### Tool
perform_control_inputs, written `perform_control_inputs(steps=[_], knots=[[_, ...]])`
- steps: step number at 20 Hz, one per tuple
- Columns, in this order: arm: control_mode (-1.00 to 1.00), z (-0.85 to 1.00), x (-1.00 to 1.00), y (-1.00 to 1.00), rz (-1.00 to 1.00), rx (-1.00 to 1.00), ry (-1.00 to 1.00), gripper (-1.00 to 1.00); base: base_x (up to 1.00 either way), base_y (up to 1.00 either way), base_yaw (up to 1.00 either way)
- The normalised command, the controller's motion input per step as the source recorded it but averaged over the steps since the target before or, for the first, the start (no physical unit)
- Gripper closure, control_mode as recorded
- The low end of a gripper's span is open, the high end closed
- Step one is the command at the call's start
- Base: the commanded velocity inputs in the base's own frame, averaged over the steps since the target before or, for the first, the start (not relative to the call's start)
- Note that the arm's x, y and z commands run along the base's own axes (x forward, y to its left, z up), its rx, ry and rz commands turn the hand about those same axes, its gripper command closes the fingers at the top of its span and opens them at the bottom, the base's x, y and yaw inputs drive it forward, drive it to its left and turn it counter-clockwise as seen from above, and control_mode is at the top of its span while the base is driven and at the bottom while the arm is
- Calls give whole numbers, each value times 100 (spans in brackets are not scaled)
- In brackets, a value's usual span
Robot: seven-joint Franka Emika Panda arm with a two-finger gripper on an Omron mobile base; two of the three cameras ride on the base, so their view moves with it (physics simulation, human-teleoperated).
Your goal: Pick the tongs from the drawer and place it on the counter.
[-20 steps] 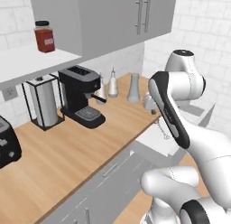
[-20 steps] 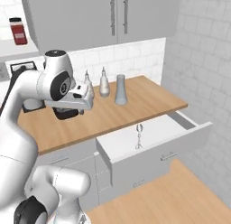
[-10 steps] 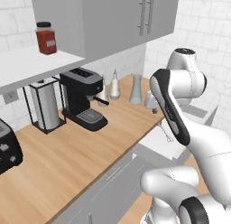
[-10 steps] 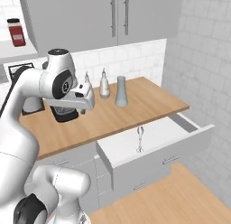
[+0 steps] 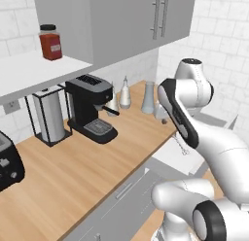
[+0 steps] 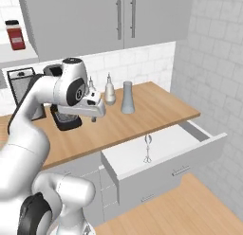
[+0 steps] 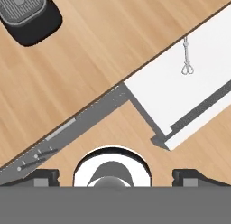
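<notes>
The tongs (image 6: 147, 149) lie loose on the white floor of the open drawer (image 6: 174, 143), their loops toward the front panel. In the hand view the tongs (image 7: 186, 60) sit at the upper right inside the drawer (image 7: 198, 90). The left base view catches them as a small grey shape (image 5: 184, 148) just beside my forearm. My gripper (image 6: 96, 114) hangs in front of the wooden counter (image 6: 156, 103), well left of the drawer and high above it. Its fingertips (image 7: 44, 175) stand far apart at the bottom corners of the hand view, open and holding nothing.
A black coffee machine (image 5: 92, 109) stands on the counter (image 5: 73, 162) under a white shelf holding a red jar (image 5: 50, 41). A grey vase (image 6: 127, 97) and pale bottles (image 6: 110, 89) stand by the back wall. Grey cabinet fronts (image 7: 67, 128) run under the counter edge left of the drawer.
The whole picture has shifted a little in both base views, so the base has moved. My hand has swung slightly right and lower in front of the counter. The tongs still lie in the drawer.
</notes>
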Motion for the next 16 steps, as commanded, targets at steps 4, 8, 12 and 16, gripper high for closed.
perform_control_inputs(steps=[4, 8, 12, 16], knots=[[-100, -51, 64, -34, -7, 0, 17, -100, 0, 0, 0], [-100, -46, 72, -55, -13, 0, 21, -100, 0, 0, 0], [-100, -70, 32, -65, -13, 0, 17, -100, 0, 0, 0], [-100, -89, 0, -43, -9, -1, 10, -100, 0, 0, 0]])
